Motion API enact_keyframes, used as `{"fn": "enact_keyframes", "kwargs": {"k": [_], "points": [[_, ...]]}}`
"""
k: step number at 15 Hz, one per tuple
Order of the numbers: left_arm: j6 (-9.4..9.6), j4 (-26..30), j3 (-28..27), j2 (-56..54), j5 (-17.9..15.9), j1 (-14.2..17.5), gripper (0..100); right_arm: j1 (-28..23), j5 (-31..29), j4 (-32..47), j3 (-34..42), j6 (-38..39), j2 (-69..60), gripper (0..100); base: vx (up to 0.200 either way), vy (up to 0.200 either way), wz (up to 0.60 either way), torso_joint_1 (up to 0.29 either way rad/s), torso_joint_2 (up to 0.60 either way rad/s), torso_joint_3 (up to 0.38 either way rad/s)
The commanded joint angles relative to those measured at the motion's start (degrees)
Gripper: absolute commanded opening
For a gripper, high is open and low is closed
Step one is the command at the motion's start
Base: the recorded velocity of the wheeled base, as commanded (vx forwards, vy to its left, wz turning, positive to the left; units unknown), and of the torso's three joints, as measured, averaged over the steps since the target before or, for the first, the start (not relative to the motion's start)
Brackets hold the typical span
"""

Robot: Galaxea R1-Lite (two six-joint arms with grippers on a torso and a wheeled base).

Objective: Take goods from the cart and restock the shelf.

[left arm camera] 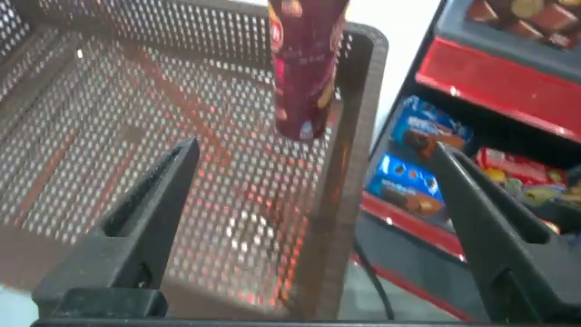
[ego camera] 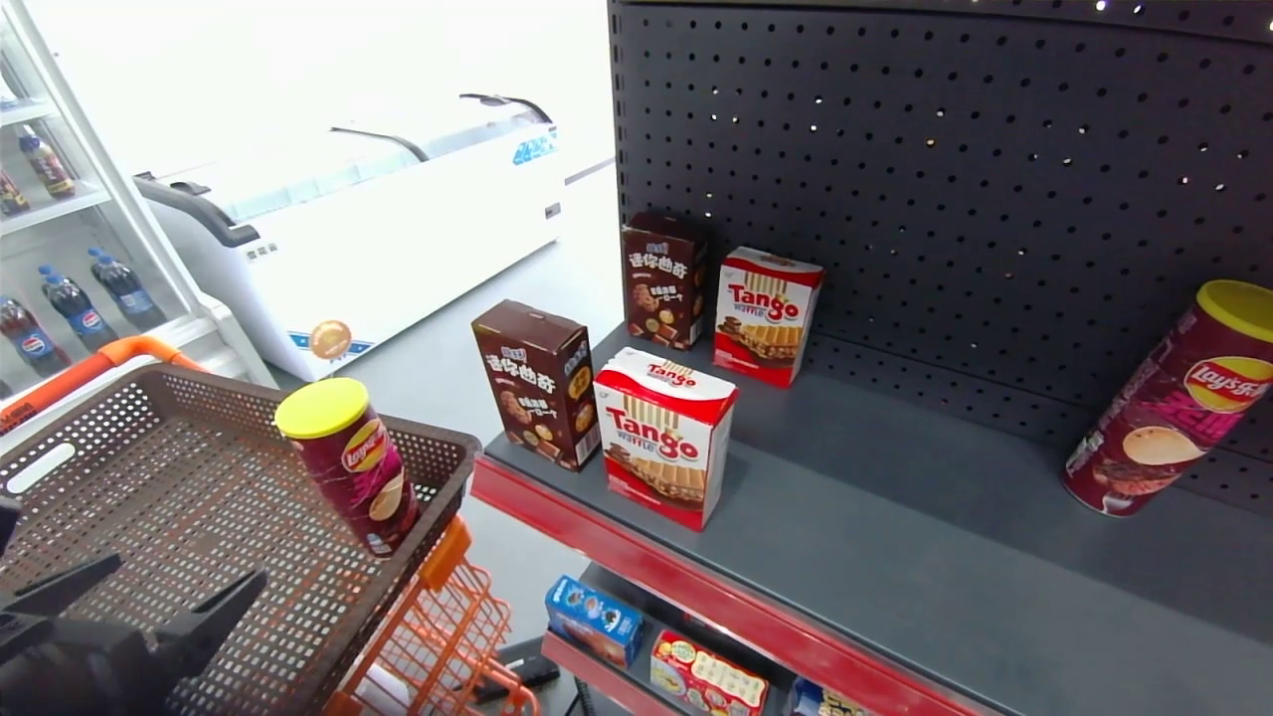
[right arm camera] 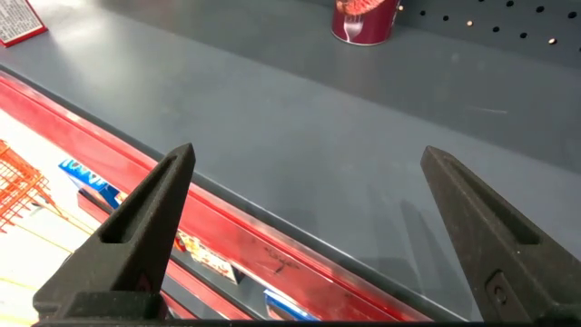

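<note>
End effector of left arm (left arm camera: 310,150) agape over cart basket (left arm camera: 91,91)

**Stock held: cart and shelf**

Cart basket (ego camera: 179,497): brown perforated plastic on an orange frame. It holds one maroon chip can (ego camera: 348,462) with a yellow lid, upright in the corner nearest the shelf.

Shelf (ego camera: 895,537): grey deck, red front lip, pegboard back. At its left end, all upright:
- front biscuit box (ego camera: 537,383), brown
- front wafer box (ego camera: 664,436), red-and-white
- rear biscuit box (ego camera: 663,278)
- rear wafer box (ego camera: 766,313)

Second chip can (ego camera: 1169,398): stands well apart to the right, by the pegboard.
</note>
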Motion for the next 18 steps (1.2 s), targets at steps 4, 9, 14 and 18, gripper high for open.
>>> {"fn": "enact_keyframes", "kwargs": {"k": [4, 9, 14, 18], "points": [[4.51, -23.67, 3.0, 25.48, 0.13, 1.23, 100, 0.02, 0.02, -0.01, 0.01, 0.02, 0.07, 100, 0.0, 0.0, 0.0, 0.0, 0.0, 0.0], [4.51, -36.41, 2.65, 36.81, 0.3, 2.29, 100, 0.02, 0.02, -0.01, 0.01, 0.02, 0.07, 100, 0.0, 0.0, 0.0, 0.0, 0.0, 0.0], [4.16, -40.9, -2.0, 43.14, 0.3, 2.64, 100, 0.02, 0.02, -0.01, 0.01, 0.02, 0.07, 100, 0.0, 0.0, 0.0, 0.0, 0.0, 0.0], [4.07, -42.21, -5.08, 46.22, 0.39, 2.9, 100, 0.02, 0.02, -0.01, 0.01, 0.02, 0.07, 100, 0.0, 0.0, 0.0, 0.0, 0.0, 0.0]]}}
